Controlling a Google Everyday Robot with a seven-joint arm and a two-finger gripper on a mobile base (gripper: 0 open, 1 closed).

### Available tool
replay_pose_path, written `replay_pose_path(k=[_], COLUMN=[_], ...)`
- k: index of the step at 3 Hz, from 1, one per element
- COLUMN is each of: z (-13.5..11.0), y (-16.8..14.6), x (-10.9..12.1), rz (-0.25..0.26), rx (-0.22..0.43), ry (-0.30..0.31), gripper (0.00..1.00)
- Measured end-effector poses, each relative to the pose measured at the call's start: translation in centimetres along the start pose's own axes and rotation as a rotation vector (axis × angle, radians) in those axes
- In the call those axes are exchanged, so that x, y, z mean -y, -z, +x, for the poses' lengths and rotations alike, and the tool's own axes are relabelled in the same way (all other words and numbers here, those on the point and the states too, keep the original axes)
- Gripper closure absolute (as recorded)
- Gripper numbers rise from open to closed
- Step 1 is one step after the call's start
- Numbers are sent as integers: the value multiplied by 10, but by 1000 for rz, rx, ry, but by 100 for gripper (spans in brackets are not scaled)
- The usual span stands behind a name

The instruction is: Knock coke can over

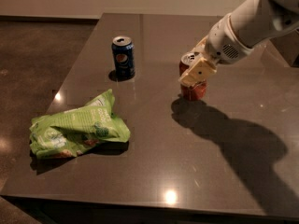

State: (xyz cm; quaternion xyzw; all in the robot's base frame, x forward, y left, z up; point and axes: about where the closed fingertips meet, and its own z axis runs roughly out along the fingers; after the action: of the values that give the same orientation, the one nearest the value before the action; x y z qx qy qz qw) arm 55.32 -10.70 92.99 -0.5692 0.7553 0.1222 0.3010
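The coke can (193,91) is red with a silver top and is held upright just above the dark table (154,171), right of centre. My gripper (197,71) comes in from the upper right on a white arm (247,27). Its cream tip lies against the front of the can's upper half and hides part of it. The can's base and part of its top rim still show.
A dark blue Pepsi can (123,56) stands upright to the left of the coke can, farther back. A crumpled green chip bag (77,127) lies at the front left. The table's left edge drops to a brown floor (32,55).
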Motion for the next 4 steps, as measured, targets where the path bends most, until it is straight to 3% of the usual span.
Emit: replay_pose_path(k=[1,2,3,4], z=[-3,7,18,27], y=[18,28,29,19], x=[-1,-4,-11,-16], rz=[-11,-41,-80,-120], rx=[-138,-308,-420,-496], ry=[47,99,143,173], gripper=[100,100,100,84])
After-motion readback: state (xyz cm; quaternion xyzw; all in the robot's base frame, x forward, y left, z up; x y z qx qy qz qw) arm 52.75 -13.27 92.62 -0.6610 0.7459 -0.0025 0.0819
